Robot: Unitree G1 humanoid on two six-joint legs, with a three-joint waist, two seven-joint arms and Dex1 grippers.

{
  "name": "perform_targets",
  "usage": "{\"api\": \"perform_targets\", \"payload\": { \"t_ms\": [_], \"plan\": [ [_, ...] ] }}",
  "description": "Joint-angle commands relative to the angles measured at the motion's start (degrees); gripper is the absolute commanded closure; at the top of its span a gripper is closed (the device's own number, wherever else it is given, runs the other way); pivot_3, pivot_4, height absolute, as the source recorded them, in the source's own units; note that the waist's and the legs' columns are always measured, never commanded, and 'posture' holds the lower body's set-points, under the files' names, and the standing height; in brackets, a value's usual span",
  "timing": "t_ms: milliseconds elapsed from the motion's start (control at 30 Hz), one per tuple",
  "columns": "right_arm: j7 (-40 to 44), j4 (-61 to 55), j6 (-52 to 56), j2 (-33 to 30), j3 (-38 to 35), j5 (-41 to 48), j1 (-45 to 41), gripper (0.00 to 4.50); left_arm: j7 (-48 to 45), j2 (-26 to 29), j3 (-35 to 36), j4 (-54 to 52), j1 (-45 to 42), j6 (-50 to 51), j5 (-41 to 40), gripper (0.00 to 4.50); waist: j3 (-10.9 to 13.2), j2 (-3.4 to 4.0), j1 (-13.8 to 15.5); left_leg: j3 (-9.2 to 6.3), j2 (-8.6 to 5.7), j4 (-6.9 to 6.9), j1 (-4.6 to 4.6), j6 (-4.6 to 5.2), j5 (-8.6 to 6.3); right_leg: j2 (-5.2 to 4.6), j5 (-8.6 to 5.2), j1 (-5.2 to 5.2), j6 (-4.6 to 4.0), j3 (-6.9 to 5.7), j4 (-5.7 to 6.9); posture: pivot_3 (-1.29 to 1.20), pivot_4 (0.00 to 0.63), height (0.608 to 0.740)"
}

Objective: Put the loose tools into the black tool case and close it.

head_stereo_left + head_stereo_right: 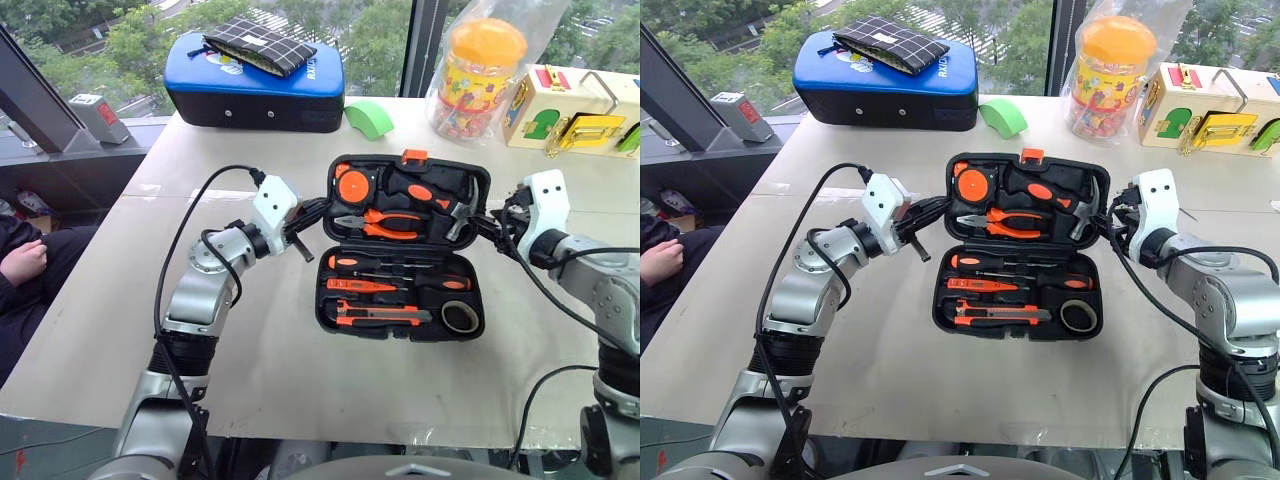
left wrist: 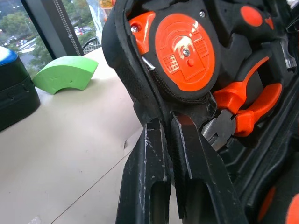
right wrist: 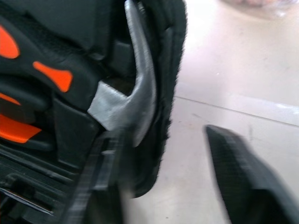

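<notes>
Black tool case [image 1: 405, 245] lies open mid beige desk [image 1: 250, 370], by a window w/ trees outside. Left tool [image 1: 304, 232] pinched shut at case's left rim. Right tool [image 3: 187, 172], fingers apart, straddles the right rim. Blue-topped case [image 1: 255, 85] at far edge.

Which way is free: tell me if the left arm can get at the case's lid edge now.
Probably yes: the left end effector, shut, sits beside the black tool case lid's left edge, nothing between.
</notes>
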Motion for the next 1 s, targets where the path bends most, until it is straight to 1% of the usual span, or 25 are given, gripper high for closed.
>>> {"api": "perform_targets", "payload": {
  "t_ms": [33, 67, 100, 300, 433, 533, 600, 633, 733, 800, 833, 867, 900, 933, 1000],
  "plan": [
    [1.0, -0.4, -0.3, 0.0, -0.8, 1.3, -1.4, 3.91, -0.4, 0.3, 0.8, -3.4, -1.3, -3.2, 0.0, 4.50, 0.0, 0.00, 0.0, 0.00, 0.00, 0.00, 0.00, 0.00, 0.00, 0.00, 0.00, 0.00, 0.00, 0.00, 0.00, 0.00, 0.150, 0.740],
    [1.6, -0.4, -0.5, -0.3, -0.6, 1.5, -1.3, 4.37, -0.4, 0.3, 0.8, -3.4, -1.3, -3.2, 0.0, 4.50, 0.0, 0.00, 0.0, 0.00, 0.00, 0.01, 0.00, 0.00, 0.00, 0.00, 0.00, 0.00, 0.00, 0.00, 0.01, 0.00, 0.150, 0.740],
    [2.1, -0.4, -0.7, -0.4, -0.6, 1.8, -1.3, 4.45, -0.4, 0.3, 0.8, -3.4, -1.3, -3.3, 0.1, 4.50, 0.0, 0.00, 0.0, 0.02, 0.00, 0.03, 0.00, 0.00, 0.00, 0.00, 0.00, 0.00, 0.00, 0.01, 0.01, 0.00, 0.150, 0.740],
    [4.1, -0.2, -0.8, -0.9, -0.6, 2.5, -1.3, 4.45, -0.2, 0.2, 0.9, -2.6, -1.4, -4.5, 0.9, 4.50, 0.0, -0.01, -0.1, 0.02, 0.01, 0.02, 0.02, 0.01, 0.00, 0.02, 0.00, 0.00, 0.00, 0.01, 0.02, 0.00, 0.150, 0.740],
    [5.1, -2.8, -4.4, -0.6, -0.6, 2.2, 0.1, 4.45, 1.5, -0.2, 0.7, 0.4, -3.1, -9.0, 3.8, 4.50, 0.0, -0.01, -0.2, 0.04, 0.02, 0.02, 0.02, 0.00, 0.00, 0.02, 0.00, 0.00, 0.00, 0.03, 0.01, 0.00, 0.150, 0.740],
    [5.4, -7.7, -9.3, 0.3, -1.2, 1.7, 3.9, 4.45, 1.8, 0.3, 0.7, 3.6, -4.2, -15.8, 6.2, 4.50, 0.0, -0.02, -0.2, 0.03, 0.04, 0.01, 0.00, 0.01, 0.00, 0.04, 0.00, -0.04, 0.00, 0.01, 0.02, 0.00, 0.150, 0.740],
    [6.5, -12.1, -12.9, -1.2, 0.4, 0.0, 9.2, 4.45, 1.1, 1.2, 0.9, 4.6, -3.6, -19.4, 6.9, 4.50, 0.0, -0.02, -0.2, 0.04, 0.06, -0.02, -0.01, 0.00, 0.00, 0.05, 0.00, -0.06, 0.00, 0.02, 0.01, 0.00, 0.150, 0.740],
    [6.4, -14.6, -14.5, -0.8, 0.0, -0.3, 12.8, 4.45, 0.1, 1.9, 0.9, 4.2, -2.5, -20.8, 6.8, 4.50, 0.0, -0.02, -0.2, 0.03, 0.07, -0.05, -0.01, 0.00, 0.00, 0.05, 0.00, -0.07, 0.00, 0.01, 0.02, 0.00, 0.150, 0.740],
    [5.7, -19.2, -17.9, -0.5, -1.1, -1.1, 19.5, 4.45, -1.8, 4.1, 0.8, 3.4, -0.1, -25.2, 7.3, 4.50, 0.0, -0.04, -0.3, 0.03, 0.12, -0.14, 0.01, -0.02, 0.00, 0.02, 0.00, -0.08, 0.00, 0.04, 0.00, 0.00, 0.150, 0.740],
    [7.2, -22.4, -20.7, -2.1, -1.4, -2.1, 24.6, 4.45, -3.1, 5.9, 0.8, 2.5, 1.7, -27.0, 7.8, 4.50, 0.0, -0.04, -0.3, 0.06, 0.13, -0.17, 0.06, 0.00, -0.01, 0.02, 0.00, -0.07, 0.00, 0.08, 0.00, 0.00, 0.150, 0.740],
    [8.2, -24.0, -22.0, -3.5, -1.3, -3.0, 27.2, 4.45, -5.3, 7.2, 0.9, 1.6, 2.9, -24.2, 6.0, 4.50, 0.0, -0.04, -0.2, 0.06, 0.14, -0.18, 0.07, 0.01, -0.02, 0.01, 0.00, -0.07, 0.00, 0.09, -0.01, 0.00, 0.150, 0.740],
    [9.6, -25.6, -22.9, -5.7, -1.4, -4.0, 30.4, 4.45, -7.0, 8.5, 2.4, 0.5, 4.2, -19.8, 2.7, 4.50, 0.0, -0.04, -0.2, 0.06, 0.13, -0.17, 0.06, 0.02, -0.02, 0.03, 0.00, -0.07, 0.00, 0.07, -0.02, 0.00, 0.150, 0.740],
    [11.5, -26.7, -23.1, -7.7, -1.8, -4.1, 33.7, 4.45, -10.4, 10.9, 3.6, -1.3, 5.9, -10.4, -3.0, 4.50, 0.0, -0.03, -0.1, 0.06, 0.13, -0.18, 0.09, 0.03, -0.02, 0.03, 0.00, -0.05, 0.00, 0.07, -0.02, 0.00, 0.150, 0.740],
    [13.7, -27.7, -24.5, -10.3, -2.5, -5.7, 38.2, 3.88, -16.0, 15.0, 4.5, -2.3, 8.7, -4.8, -7.0, 3.85, 0.0, -0.05, -0.2, 0.06, 0.12, -0.17, 0.08, 0.04, -0.03, 0.06, -0.01, -0.03, 0.00, 0.07, -0.03, 0.00, 0.150, 0.740],
    [17.6, -29.1, -26.3, -13.3, -5.6, -6.5, 46.3, 3.15, -20.8, 21.7, 7.6, -1.0, 11.8, 4.5, -11.2, 3.18, 0.0, -0.12, -0.4, 0.05, 0.18, -0.20, 0.16, 0.07, -0.05, 0.12, -0.02, 0.05, 0.00, 0.05, -0.05, 0.00, 0.150, 0.740]
  ]
}}
